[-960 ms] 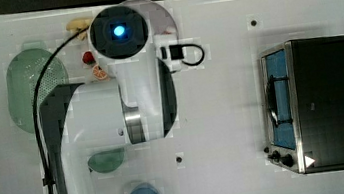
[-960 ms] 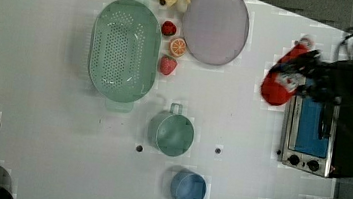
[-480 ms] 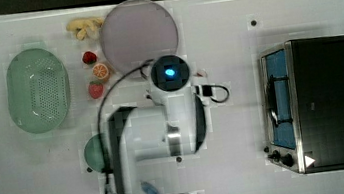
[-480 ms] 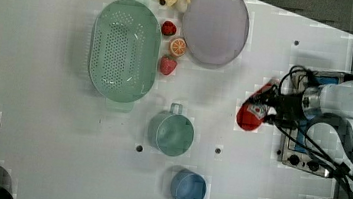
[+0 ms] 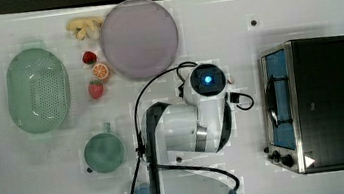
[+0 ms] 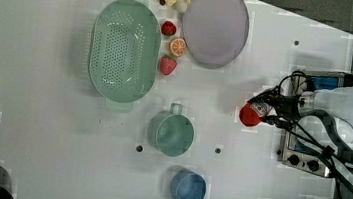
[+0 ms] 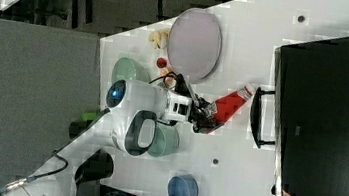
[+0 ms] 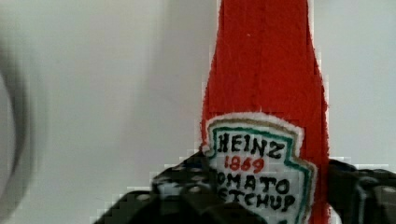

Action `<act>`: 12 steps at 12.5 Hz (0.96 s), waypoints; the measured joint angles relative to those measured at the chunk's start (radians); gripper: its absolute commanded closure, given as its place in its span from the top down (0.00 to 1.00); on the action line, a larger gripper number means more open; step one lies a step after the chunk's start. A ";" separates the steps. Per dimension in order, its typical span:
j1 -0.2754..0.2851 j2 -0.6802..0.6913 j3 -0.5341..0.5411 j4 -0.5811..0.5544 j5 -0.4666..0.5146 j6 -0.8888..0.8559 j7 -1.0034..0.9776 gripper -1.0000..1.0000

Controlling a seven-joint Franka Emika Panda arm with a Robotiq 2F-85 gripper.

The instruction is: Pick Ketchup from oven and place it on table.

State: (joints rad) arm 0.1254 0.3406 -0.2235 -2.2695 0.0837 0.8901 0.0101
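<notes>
Top view: oven sits at 3 o'clock on the bench, close to that edge, door facing 9 o'clock. Plate is at 12, colander at 9, cup at 7. The arm's wrist hangs over the bare strip between plate and oven. That strip is the widest free ground.

Right view: ketchup is out of the oven and tilted. Its cap points to 2 o'clock, just beside the door handle. I cannot tell if they touch. Gripper is at the bottle's base end. Wrist view: the fingers pinch the bottle at the label, one on each flank.

Against a second ago, left view: the bottle has dropped toward 7 o'clock, away from the oven's corner. It has barely shifted in the last half second. Top view: the wrist has travelled from the plate toward the oven.
</notes>
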 measured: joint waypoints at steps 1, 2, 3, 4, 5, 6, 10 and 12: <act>0.007 0.018 0.005 0.002 0.012 0.061 0.000 0.97; 0.012 0.027 0.006 -0.002 0.011 0.090 0.000 1.00; 0.017 0.022 0.007 -0.008 0.011 0.091 0.001 1.00; 0.018 0.006 0.008 -0.021 0.009 0.094 0.002 1.00; 0.018 -0.016 0.008 -0.029 0.003 0.087 0.009 1.00; 0.018 -0.043 0.008 -0.025 -0.020 0.057 0.019 1.00; 0.033 -0.280 0.002 0.115 -0.001 -0.265 0.105 1.00; 0.036 -0.369 -0.002 0.293 -0.003 -0.381 0.105 1.00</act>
State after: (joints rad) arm 0.1611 -0.0281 -0.2255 -1.9766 0.0805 0.5093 0.1149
